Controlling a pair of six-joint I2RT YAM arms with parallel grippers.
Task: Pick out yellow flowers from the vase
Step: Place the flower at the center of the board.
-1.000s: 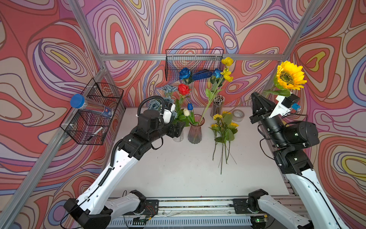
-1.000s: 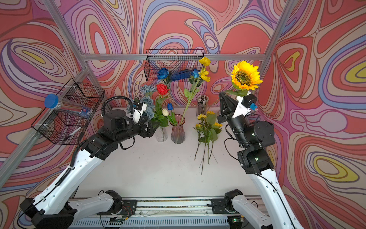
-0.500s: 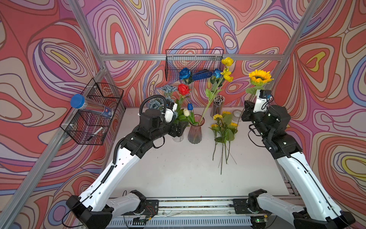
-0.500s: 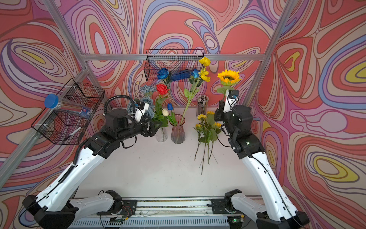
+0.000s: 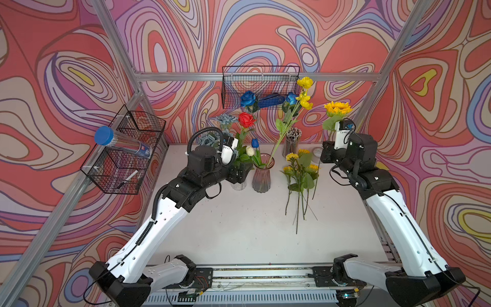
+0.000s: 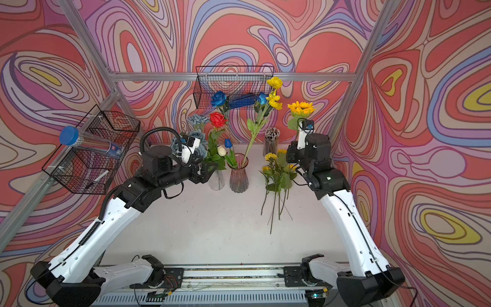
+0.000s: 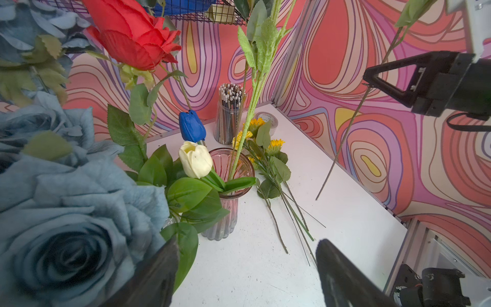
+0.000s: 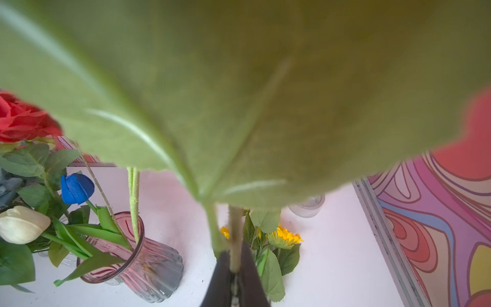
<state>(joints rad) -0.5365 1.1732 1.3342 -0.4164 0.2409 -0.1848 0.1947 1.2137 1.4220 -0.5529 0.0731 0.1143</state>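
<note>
One yellow sunflower (image 5: 338, 108) is already out of the vase. The right gripper (image 8: 235, 265) is closed on its thin stem below a big leaf, so the head stands high above the gripper near the back right corner. Several more yellow flowers (image 5: 300, 170) lie in a loose bunch on the tabletop (image 5: 239, 226), between the pink vase (image 5: 261, 176) and the right gripper. One tall yellow-headed stem (image 5: 305, 83) is still in the pink vase and leans to the right, next to a white tulip (image 7: 196, 159) and a blue tulip (image 7: 191, 130). The left gripper (image 7: 247, 265) holds nothing. Its jaws are wide apart, just beside a clear vase (image 5: 239, 184) with a red rose (image 5: 246, 119). The left wrist view shows the long bare stem of the sunflower going down from the right gripper's tips (whether its end touches the tabletop, I cannot tell). The right wrist view is mostly covered by the blurred green leaf, but it shows the stem pinched between two dark fingers. Only the top views show the sunflower head. The tabletop is white, and the walls have red, purple and yellow swirls. On the walls hang a back wire basket (image 5: 239, 79) and a side wire basket (image 5: 114, 172), and a pencil cup (image 5: 291, 141) stands at the back.
</note>
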